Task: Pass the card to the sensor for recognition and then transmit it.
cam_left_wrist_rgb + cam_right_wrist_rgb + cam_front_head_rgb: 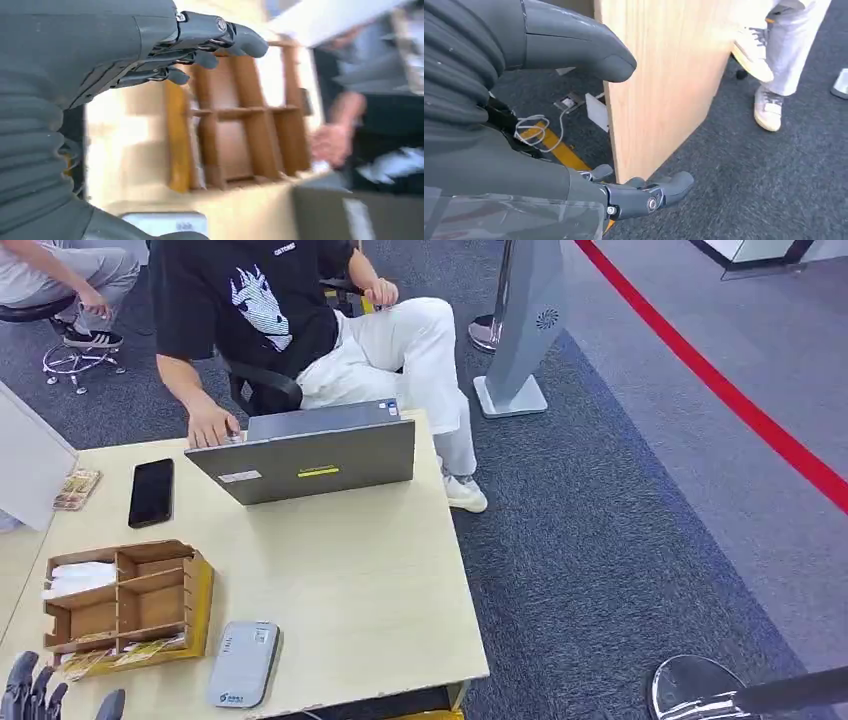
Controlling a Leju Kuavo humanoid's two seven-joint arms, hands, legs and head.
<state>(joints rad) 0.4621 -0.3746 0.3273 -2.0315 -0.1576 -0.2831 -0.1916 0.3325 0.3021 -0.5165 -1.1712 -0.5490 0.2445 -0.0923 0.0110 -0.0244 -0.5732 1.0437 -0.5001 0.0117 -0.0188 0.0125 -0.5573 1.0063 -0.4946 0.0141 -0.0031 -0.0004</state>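
Note:
A grey card sensor (243,664) lies flat near the table's front edge, also seen as a pale box (165,223) in the left wrist view. Left of it stands a wooden organizer (125,597) with patterned cards (120,655) in its yellow front slot and white cards (80,578) in a back compartment. My left hand (40,695) is at the table's front left corner, its fingers (200,45) spread above the organizer (240,115) and holding nothing. My right hand (539,175) hangs below the tabletop beside the table's wooden side panel (664,85), fingers apart and empty.
A person sits behind the table with a hand (210,427) at an open grey laptop (310,455). A black phone (151,492) and a small card stack (77,488) lie at the left. A grey kiosk stand (520,320) and a red barrier belt (740,405) lie to the right.

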